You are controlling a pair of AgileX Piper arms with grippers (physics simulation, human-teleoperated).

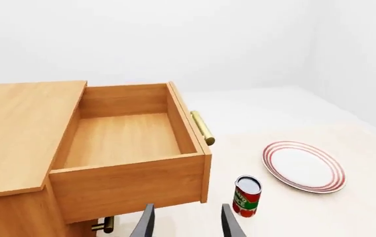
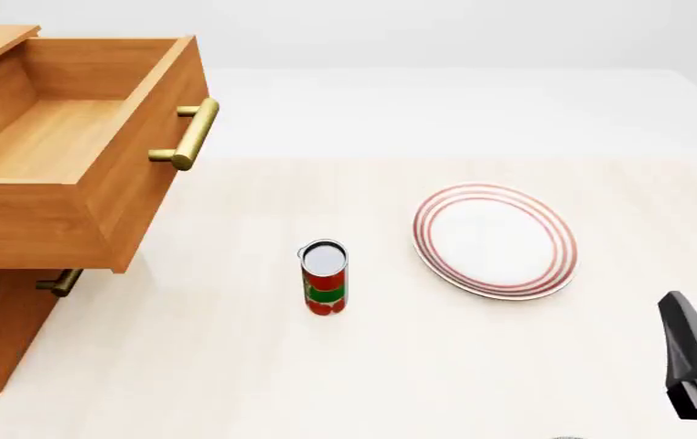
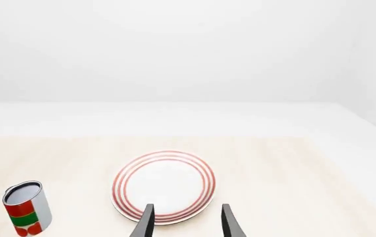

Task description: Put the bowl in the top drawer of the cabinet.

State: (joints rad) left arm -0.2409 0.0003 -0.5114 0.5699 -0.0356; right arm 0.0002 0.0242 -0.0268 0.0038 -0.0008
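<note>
A: Where's the top drawer (image 2: 68, 155)?
B: Pulled wide out of the cabinet (image 1: 17, 133), brass handle (image 2: 190, 134) facing the desk (image 2: 361, 366). I can't see the bowl in any view.
A: Any labels?
B: A red-and-green can (image 2: 324, 277) stands upright between cabinet and red-ringed plate (image 2: 495, 240); its lettering is too small to read.
A: The tools?
B: Left tool (image 1: 186, 222) and right tool (image 3: 186, 221) both spread, gripping nothing; bare desk around them.

I see plain white walls (image 3: 188, 49) all round, evenly lit. Pale wood-grain table (image 2: 361, 366) underneath, turning to a white surface (image 2: 446, 110) at the far side.
</note>
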